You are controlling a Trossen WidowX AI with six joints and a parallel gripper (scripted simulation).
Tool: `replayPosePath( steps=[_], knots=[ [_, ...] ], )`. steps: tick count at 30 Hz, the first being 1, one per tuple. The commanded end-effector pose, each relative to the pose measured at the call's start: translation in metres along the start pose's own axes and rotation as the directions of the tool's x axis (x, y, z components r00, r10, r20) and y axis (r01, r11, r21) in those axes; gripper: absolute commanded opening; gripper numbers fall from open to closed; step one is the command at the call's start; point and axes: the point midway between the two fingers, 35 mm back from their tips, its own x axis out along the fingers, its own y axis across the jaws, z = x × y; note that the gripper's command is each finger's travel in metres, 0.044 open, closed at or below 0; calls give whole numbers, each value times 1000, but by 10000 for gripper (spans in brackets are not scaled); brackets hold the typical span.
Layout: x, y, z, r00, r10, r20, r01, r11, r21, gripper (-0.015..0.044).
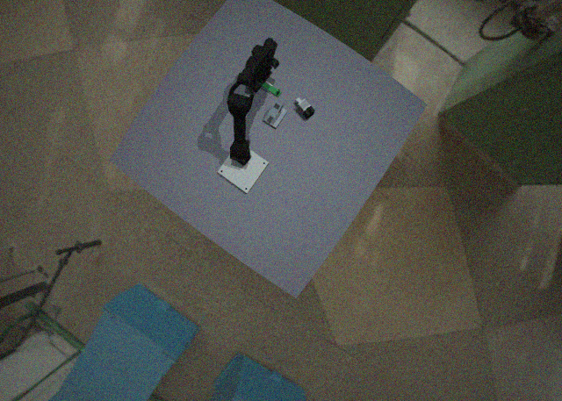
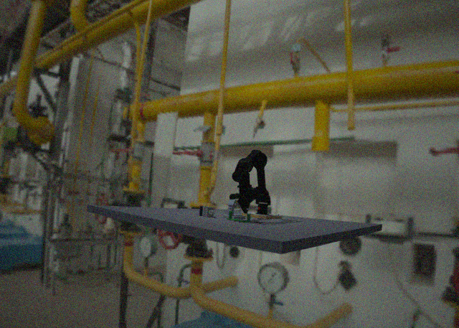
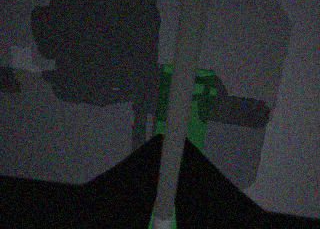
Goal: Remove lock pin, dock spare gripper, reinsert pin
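The green mount (image 1: 272, 89) (image 3: 200, 131) lies beside and under the arm's wrist. A long pale grey bar (image 3: 181, 89) runs above its green part in the wrist view, nearer the camera. My gripper (image 2: 245, 211) (image 3: 170, 144) points down at the mount, its dark fingers nearly together. It is shut on the lock pin, as far as can be told; the pin between the tips is hidden behind the bar. The spare gripper (image 1: 304, 108) (image 2: 206, 211), white with a dark end, stands apart from the mount on the table. The socket's opening cannot be made out.
A small pale grey plate with raised blocks (image 1: 275, 121) lies between the mount and the arm's white base plate (image 1: 245, 179). The table (image 1: 317, 197) (image 2: 185, 228) ends in open edges. The arm (image 1: 239, 120) (image 2: 261, 176) reaches over from the base. The pictures are dark and grainy.
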Motion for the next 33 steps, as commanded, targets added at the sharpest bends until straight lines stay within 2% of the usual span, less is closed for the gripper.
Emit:
replayPosePath(
  steps=[1, 7, 26, 33],
  knots=[
    [1, 0, 0, 1000, 0, 0, 0, 1000, 0, 0],
    [0, 0, -2, 1000, 0, 0, 0, 1000, 0, 0],
    [-24, -4, -55, 1000, 0, -5, 0, 1000, 5, 0],
    [-18, -4, -56, 1000, -1, -5, 1, 1000, 5, 0]
  ],
)
